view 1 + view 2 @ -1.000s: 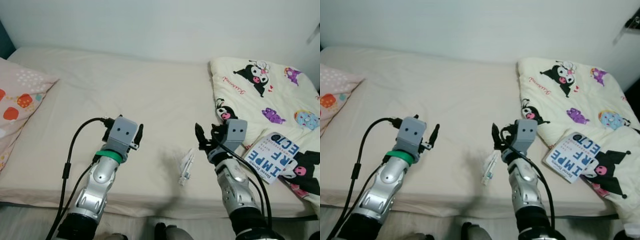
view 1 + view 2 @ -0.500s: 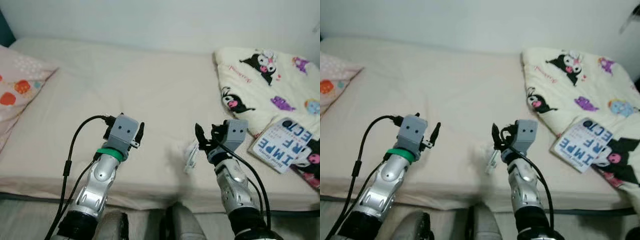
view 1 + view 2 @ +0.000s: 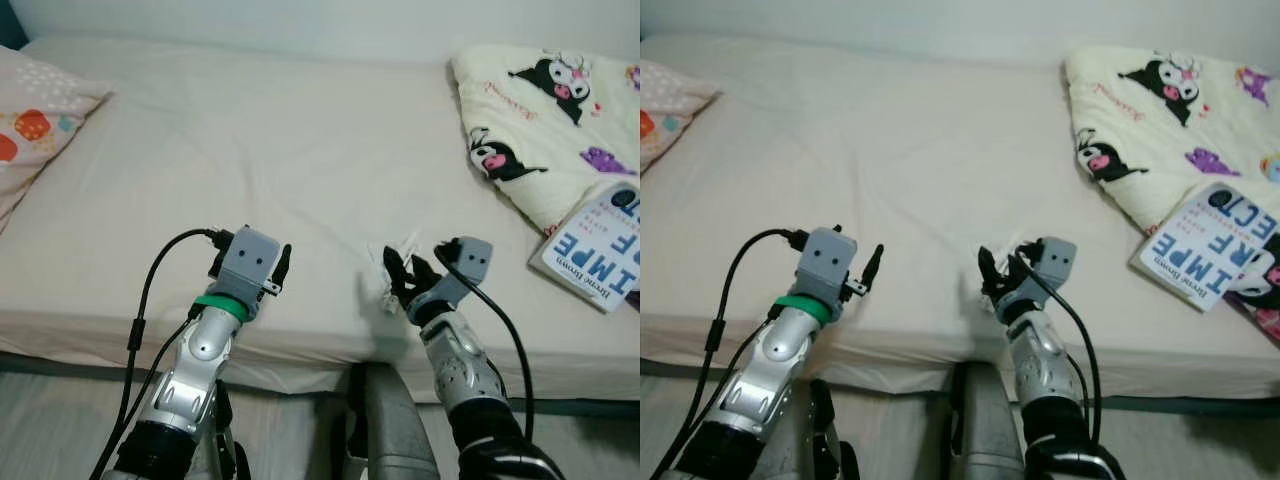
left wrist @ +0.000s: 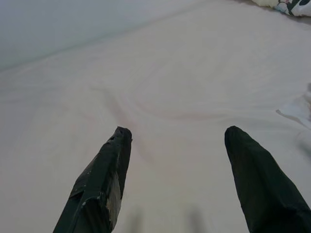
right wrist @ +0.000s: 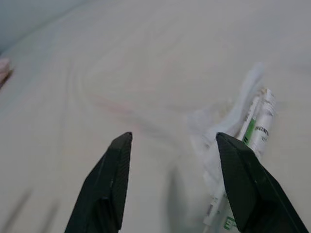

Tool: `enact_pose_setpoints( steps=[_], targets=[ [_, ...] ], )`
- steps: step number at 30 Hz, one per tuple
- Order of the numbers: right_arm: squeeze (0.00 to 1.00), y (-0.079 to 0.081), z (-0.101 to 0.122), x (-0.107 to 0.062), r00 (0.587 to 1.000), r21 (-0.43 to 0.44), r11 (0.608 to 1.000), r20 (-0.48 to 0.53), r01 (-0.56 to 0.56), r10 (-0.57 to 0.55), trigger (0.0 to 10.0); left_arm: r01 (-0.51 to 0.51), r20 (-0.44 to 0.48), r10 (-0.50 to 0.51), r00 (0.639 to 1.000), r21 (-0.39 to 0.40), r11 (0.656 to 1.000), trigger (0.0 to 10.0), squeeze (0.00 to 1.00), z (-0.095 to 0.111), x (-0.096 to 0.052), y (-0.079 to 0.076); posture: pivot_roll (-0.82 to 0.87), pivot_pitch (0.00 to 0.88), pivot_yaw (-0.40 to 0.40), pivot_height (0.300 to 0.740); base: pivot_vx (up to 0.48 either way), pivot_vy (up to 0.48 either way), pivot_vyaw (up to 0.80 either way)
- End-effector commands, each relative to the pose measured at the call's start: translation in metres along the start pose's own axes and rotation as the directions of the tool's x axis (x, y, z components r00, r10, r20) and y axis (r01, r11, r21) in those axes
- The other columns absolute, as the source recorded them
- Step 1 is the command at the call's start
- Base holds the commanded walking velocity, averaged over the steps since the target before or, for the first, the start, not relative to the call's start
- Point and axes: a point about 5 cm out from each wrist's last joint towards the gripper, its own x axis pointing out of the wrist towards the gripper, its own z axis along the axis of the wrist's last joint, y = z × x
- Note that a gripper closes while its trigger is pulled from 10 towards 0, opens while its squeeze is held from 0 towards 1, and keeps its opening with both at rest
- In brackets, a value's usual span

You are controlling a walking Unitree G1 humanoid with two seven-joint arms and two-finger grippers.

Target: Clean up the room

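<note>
A crumpled clear plastic wrapper (image 3: 392,262) with two white, green-labelled tubes (image 5: 256,127) inside lies on the beige bed sheet (image 3: 300,160), close to the bed's front edge. My right gripper (image 3: 406,278) is open just above the sheet. Its fingers reach the wrapper's near side, and in the right wrist view the wrapper lies beside one fingertip (image 5: 228,145), not between the two. My left gripper (image 3: 281,264) hangs open over bare sheet further left. In the left wrist view it (image 4: 177,132) holds nothing.
A pink patterned pillow (image 3: 35,110) lies at the far left. A cream blanket with cartoon prints (image 3: 540,110) and a blue-lettered book (image 3: 600,250) lie at the right. The bed's front edge (image 3: 300,350) runs below the grippers, with grey floor under it.
The camera has tipped down and come closer to the bed. My right gripper has tilted and reached the wrapper, which earlier lay to its lower left. The left arm holds the same pose.
</note>
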Motion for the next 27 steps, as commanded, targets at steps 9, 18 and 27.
enact_pose_setpoints(
  steps=[9, 18, 27],
  targets=[
    [1.00, -0.020, -0.007, 0.001, 0.982, -0.028, 0.985, -0.073, 0.171, -0.173, 10.0, 0.003, -0.025, -0.003, 1.000, 0.006, 1.000, 10.0, 0.00, -0.001, -0.007, 0.003, -0.04, 0.219, 0.020, 0.571, 0.000, 0.000, 0.00],
    [0.00, -0.028, 0.015, 0.011, 0.974, 0.016, 0.975, -0.030, 0.224, -0.223, 10.0, 0.015, -0.036, -0.015, 0.999, 0.015, 1.000, 10.0, 0.00, 0.003, -0.013, 0.008, -0.02, 0.276, 0.044, 0.571, 0.000, 0.000, 0.00],
    [0.00, -0.022, 0.027, 0.020, 0.982, 0.042, 0.981, -0.019, 0.189, -0.188, 10.0, -0.014, -0.025, 0.014, 1.000, 0.010, 1.000, 10.0, 0.00, 0.014, -0.014, 0.018, 0.00, 0.316, 0.049, 0.571, 0.000, 0.000, 0.00]
  ],
)
